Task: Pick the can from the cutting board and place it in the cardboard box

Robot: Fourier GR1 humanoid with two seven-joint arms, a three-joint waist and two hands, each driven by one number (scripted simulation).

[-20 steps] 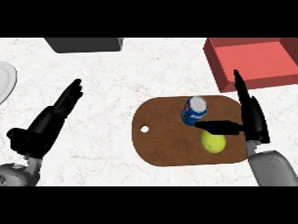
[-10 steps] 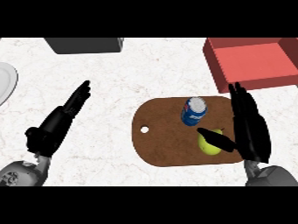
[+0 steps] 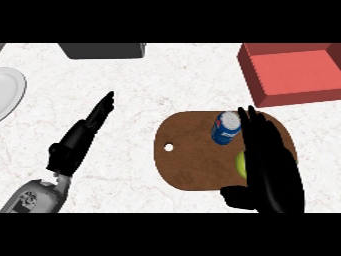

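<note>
Even, bright light falls on the pale marble counter (image 3: pixel 173 85) with no glare. Shadows are barely there, only faint shading inside the red box (image 3: pixel 302 67). Edges look straight.

bare counter lying open between cutting board (image 3: pixel 195 165) and red box (image 3: pixel 306 70) | can (image 3: pixel 226 128) standing just left of right hand (image 3: pixel 272 165) | yellow-green object (image 3: pixel 241 164) sitting under that hand

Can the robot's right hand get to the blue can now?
Probably yes. The right hand is open over the cutting board, its fingertips right beside the can, and nothing stands between them.
</note>
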